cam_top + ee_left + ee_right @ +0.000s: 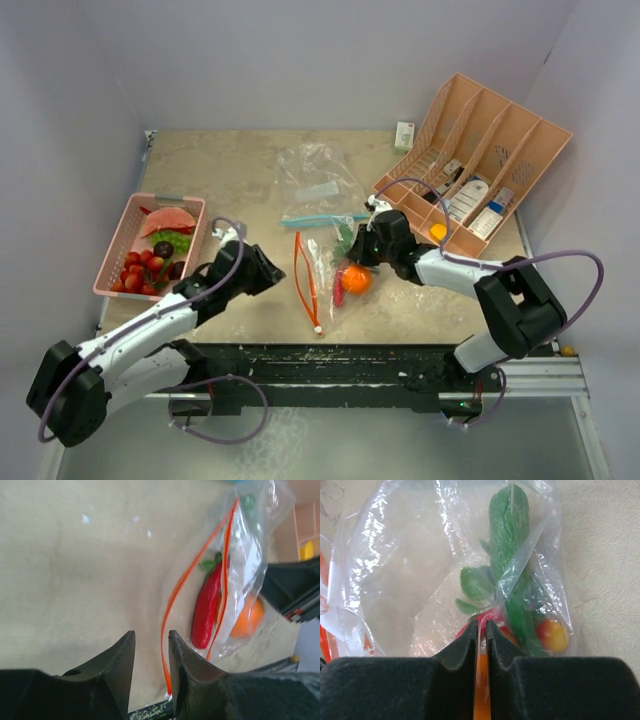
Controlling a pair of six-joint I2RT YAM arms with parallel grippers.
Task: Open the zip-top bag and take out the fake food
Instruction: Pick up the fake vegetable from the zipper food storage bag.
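A clear zip-top bag [325, 262] with an orange zip lies mid-table, mouth open toward the left. Inside are an orange [356, 279], a red chili [206, 605] and a green leaf [507, 540]. My right gripper [362, 250] is shut on the bag's film at its far side, seen close in the right wrist view [481, 624]. My left gripper [268, 272] is open and empty just left of the bag's mouth. In the left wrist view [150, 639] the orange zip strip [185, 580] runs between its fingertips, unclamped.
A pink basket [113, 252] at the left holds a watermelon slice [168, 219], a leaf, strawberries [135, 272] and plums. A second bag with a blue zip [320, 185] lies behind. A peach organiser [480, 170] with white bottles stands back right, a small white box [404, 134] beside it.
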